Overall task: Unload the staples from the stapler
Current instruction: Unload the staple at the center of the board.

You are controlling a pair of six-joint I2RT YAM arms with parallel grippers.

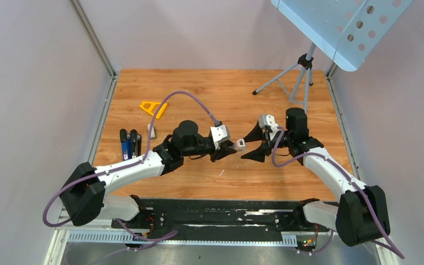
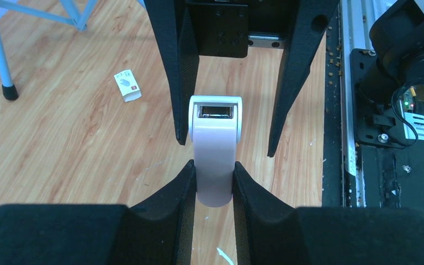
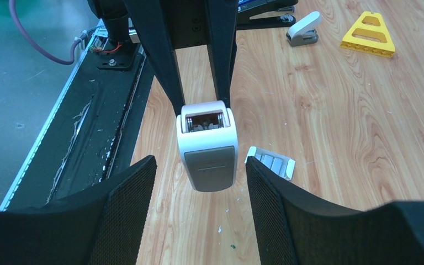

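Observation:
My left gripper is shut on a tiny pale pink stapler and holds it above the table, its open front end pointing at the right gripper. It also shows in the top view. Silvery metal shows inside that open end. My right gripper is open, its fingers on either side of the pink stapler's tip without touching it. The long black stapler lies at the table's left edge beside a blue tool, far from both grippers. A small white packet with grey ribbed bars lies on the wood just beyond the grippers.
A yellow triangular piece and a small grey-white tool lie at the left back. A tripod with a perforated panel stands at the back right. A thin white sliver lies on the wood near the black base rail.

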